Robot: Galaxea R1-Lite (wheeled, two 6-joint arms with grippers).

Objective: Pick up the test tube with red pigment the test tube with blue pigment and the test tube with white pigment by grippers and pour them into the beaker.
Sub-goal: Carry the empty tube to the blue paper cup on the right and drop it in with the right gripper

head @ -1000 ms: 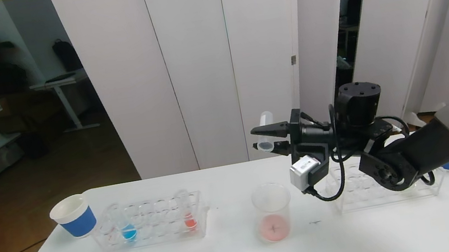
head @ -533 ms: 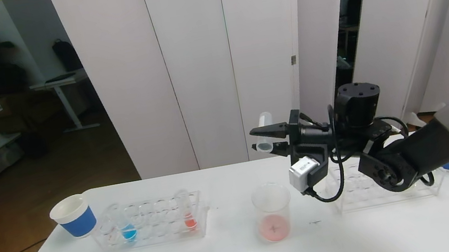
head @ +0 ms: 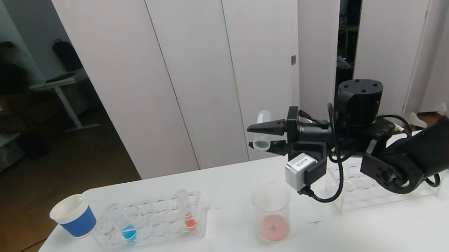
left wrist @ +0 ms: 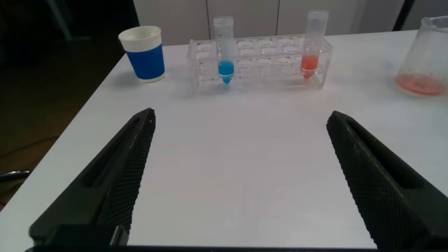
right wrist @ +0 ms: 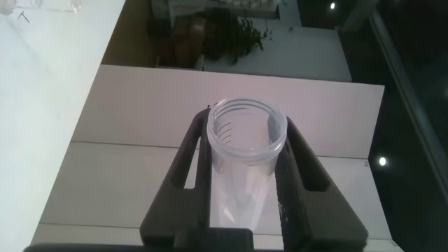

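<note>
Head view showed the right gripper (head: 263,136) clamping an emptied tube (head: 262,137) above the beaker (head: 272,212), racking due next.

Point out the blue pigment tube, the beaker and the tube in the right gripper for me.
test tube with blue pigment (head: 128,231), head view, on its blue-filled bottom in the rack.
beaker (head: 272,209), head view, on its clear wall above the pink residue.
held test tube (right wrist: 246,133), right wrist view, on its open rim.

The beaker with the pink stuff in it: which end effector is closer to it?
Right. The right end effector hangs above the beaker, clamping an emptied tube. The left end effector sits open, low over the table beyond the rack.
</note>
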